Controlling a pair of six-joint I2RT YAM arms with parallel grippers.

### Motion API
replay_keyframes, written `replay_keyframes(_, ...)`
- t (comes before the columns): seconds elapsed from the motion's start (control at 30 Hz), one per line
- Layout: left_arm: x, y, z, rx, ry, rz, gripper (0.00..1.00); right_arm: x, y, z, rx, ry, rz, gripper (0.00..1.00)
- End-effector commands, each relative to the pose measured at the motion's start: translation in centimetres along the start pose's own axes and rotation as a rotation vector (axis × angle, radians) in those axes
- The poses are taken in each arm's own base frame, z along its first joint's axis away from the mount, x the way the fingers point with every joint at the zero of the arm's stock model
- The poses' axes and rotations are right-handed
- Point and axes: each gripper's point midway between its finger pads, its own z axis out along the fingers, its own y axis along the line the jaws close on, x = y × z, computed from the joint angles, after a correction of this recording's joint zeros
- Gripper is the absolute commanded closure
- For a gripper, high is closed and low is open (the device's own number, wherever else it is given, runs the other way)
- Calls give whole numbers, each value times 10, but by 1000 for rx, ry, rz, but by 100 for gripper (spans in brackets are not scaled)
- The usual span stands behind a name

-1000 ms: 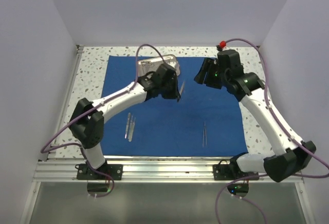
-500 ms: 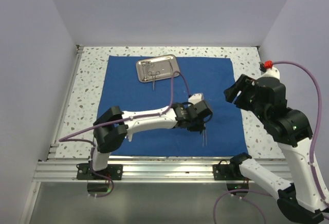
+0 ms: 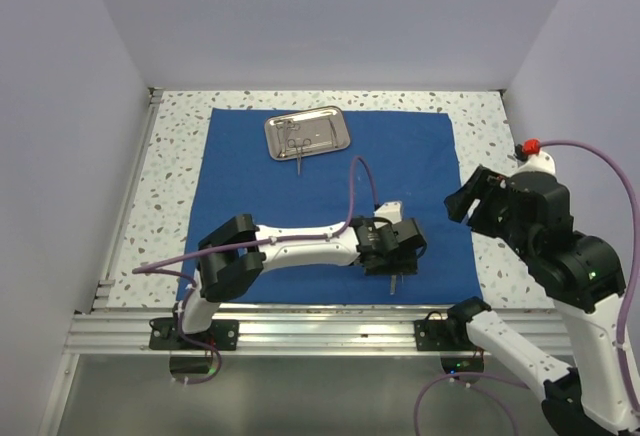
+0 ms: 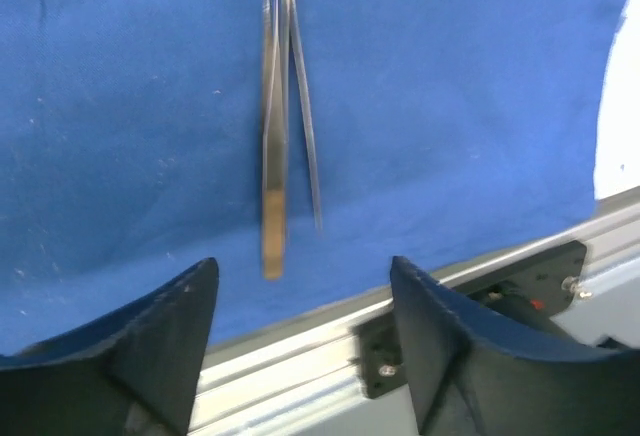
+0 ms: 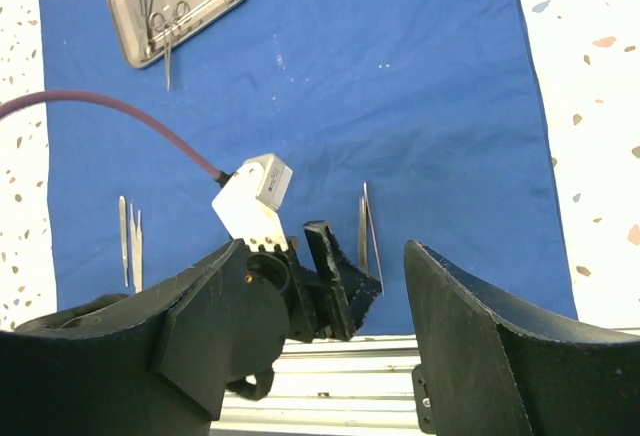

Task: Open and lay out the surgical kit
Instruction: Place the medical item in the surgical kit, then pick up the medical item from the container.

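Table is speckled white stone-look. The cloth is already spread flat on it: matte royal blue, soft weave, barely a wrinkle.

Big change in the last second: the left arm swung from up by the tray down to the near right part of the cloth, and the left gripper went from pinched shut to jaws wide apart with nothing in them. So I'd say it just dropped off an instrument, and that piece counts as laid out. The right gripper backed off to the right edge, lifted, jaws spread and empty.

The tray is a small shiny steel rectangle with rounded corners at the far side of the cloth. It holds the ring-handled scissors, tips poking over its rim, so those and the slim instrument beside them look like what's left.

The tweezers are thin, flat and polished, lying on the cloth just past the open left jaws near the front edge. Another slim pair lies over on the left.
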Motion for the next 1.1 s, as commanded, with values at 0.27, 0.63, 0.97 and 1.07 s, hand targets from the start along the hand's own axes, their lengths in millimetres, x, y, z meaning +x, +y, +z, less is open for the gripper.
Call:
replay_keyframes(0.27, -125, 33, -109, -61, -266, 30, 21, -41, 96, 64, -225, 55, -103, 31)
replay_keyframes(0.63, -346, 168, -74, -318, -486, 132, 25, -52, 109, 141, -91, 107, -183, 33)
replay_keyframes(0.97, -420, 162, 25, -248, -521, 177, 23, -4, 48, 116, 56, 192, -208, 32)
replay_keyframes(1.07, -422, 166, 37, -229, -533, 154, 23, 4, 45, 117, 57, 214, -222, 32)
